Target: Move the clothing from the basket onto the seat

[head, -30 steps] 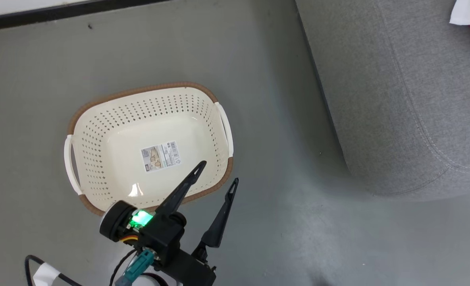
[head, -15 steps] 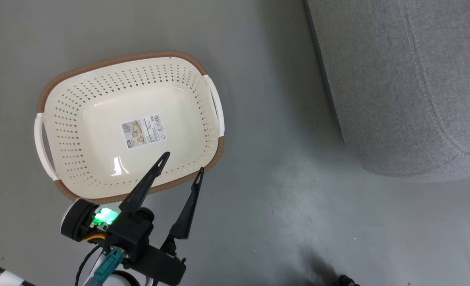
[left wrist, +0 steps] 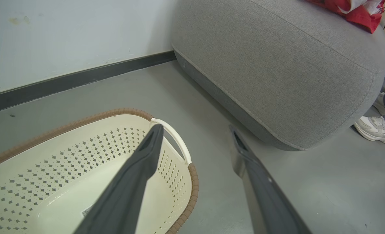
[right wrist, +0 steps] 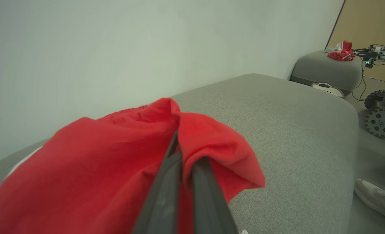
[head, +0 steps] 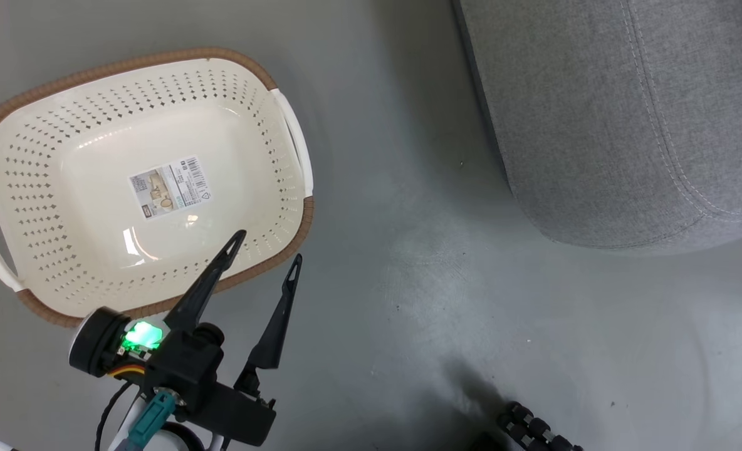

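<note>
The cream basket [head: 264, 163] stands on the grey floor, with just a label sticker [head: 169, 186] on its bottom. My left gripper [head: 267, 247] hangs open over its near right rim, nothing between the fingers. From the left wrist the basket [left wrist: 82, 156] is at lower left and the grey seat [left wrist: 277, 65] beyond, with red clothing [left wrist: 355, 11] on its far end. My right gripper [right wrist: 179, 152] is shut on a fold of red clothing [right wrist: 98, 156] that lies over the seat [right wrist: 277, 130]. The seat [head: 596, 125] takes up the head view's upper right.
A person's white shoe [left wrist: 373, 128] stands on the floor past the seat's end. Behind, a second grey seat [right wrist: 325, 70] carries a red bundle [right wrist: 342, 52], beside a wheeled machine [right wrist: 381, 120]. A wall with a dark skirting [left wrist: 65, 83] runs behind the basket. A dark ribbed part [head: 534, 429] juts in.
The head camera has moved: basket and seat have slid up and left in its picture. My left gripper stays open by the basket's near rim.
</note>
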